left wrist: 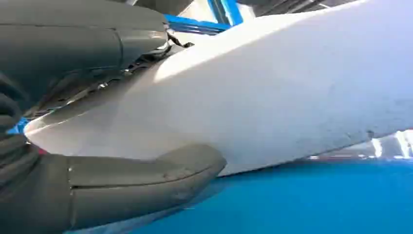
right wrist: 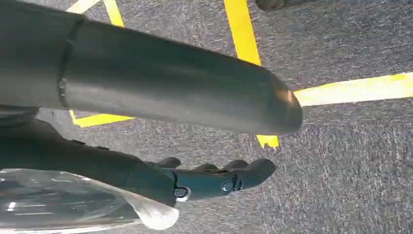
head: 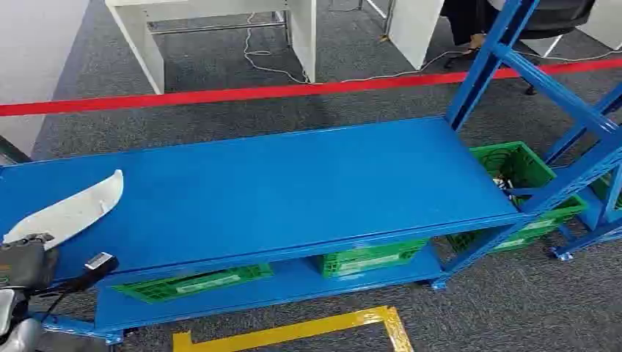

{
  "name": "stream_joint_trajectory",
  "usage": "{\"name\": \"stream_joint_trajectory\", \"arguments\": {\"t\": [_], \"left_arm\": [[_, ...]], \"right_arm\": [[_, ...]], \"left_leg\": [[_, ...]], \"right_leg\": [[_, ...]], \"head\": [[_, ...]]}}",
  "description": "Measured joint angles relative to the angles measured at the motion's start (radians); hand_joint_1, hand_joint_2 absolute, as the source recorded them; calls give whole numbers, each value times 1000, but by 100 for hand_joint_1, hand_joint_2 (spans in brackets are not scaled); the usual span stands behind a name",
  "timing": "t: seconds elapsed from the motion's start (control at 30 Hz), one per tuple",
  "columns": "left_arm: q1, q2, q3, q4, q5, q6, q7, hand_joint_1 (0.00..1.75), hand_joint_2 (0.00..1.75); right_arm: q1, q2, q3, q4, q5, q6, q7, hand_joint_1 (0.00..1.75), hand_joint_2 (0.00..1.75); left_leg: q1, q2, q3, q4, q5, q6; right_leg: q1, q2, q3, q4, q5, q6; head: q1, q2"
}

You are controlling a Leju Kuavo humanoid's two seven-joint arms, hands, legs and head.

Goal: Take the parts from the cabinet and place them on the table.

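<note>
Surface: blue shelf top (head: 293, 187), grey carpet around.
Left hand (left wrist: 73, 146): fingers (left wrist: 146, 178) and thumb clamped on white part (head: 73, 209).
Part location: over shelf's left end.
Right hand (right wrist: 214, 180): fingers extended, holding nothing, above floor.

We see the left hand (head: 26, 264) only partly in the head view, cut by the picture's left and bottom edges, so its fingers cannot be made out there. The white part (head: 73, 211) has its lower end hidden behind that hand. In the left wrist view the part (left wrist: 272, 92) runs past the picture's edge, and we cannot tell its full shape. The green crates (head: 367, 257) on the lower shelf are mostly hidden under the blue shelf top (head: 293, 191); their contents are too small to tell. The right hand (right wrist: 214, 183) is partly covered by its thumb (right wrist: 170, 78).
</note>
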Motion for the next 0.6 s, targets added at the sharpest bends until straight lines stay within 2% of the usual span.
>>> {"name": "stream_joint_trajectory", "arguments": {"t": [0.13, 0.27, 0.43, 0.53, 0.6], "left_arm": [[39, -1, -8, -28, 79, 66, -74, 175, 175], [82, -5, -26, -91, 124, 92, -114, 175, 175], [138, -26, -36, -218, 301, 118, -212, 175, 175], [170, -53, -41, -302, 519, 104, -324, 175, 175], [193, -81, -40, -362, 675, 55, -396, 175, 175]], "right_arm": [[1, 0, 0, 0, 2, 0, -2, 0, 0], [0, 0, 0, 0, 2, 0, -3, 0, 0], [1, 0, 0, 0, 3, -1, -8, 0, 0], [2, 0, -1, 0, 5, -6, -12, 0, 0], [3, 0, -1, 0, 5, -11, -14, 0, 0]], "left_leg": [[0, 0, 0, 0, 0, 0], [0, 0, -1, 0, 0, 0], [0, 0, -1, 0, 0, 0], [0, 1, -1, 0, 0, 0], [0, 0, -1, 0, 0, 0]], "right_leg": [[0, 1, -1, 0, 0, 0], [0, 2, -1, 0, 0, 0], [0, 1, -1, 0, 0, 0], [0, 1, -1, 0, 0, 0], [0, 1, -1, 0, 0, 0]], "head": [[0, 0], [0, 0], [0, 0], [0, 0], [0, 0]]}}
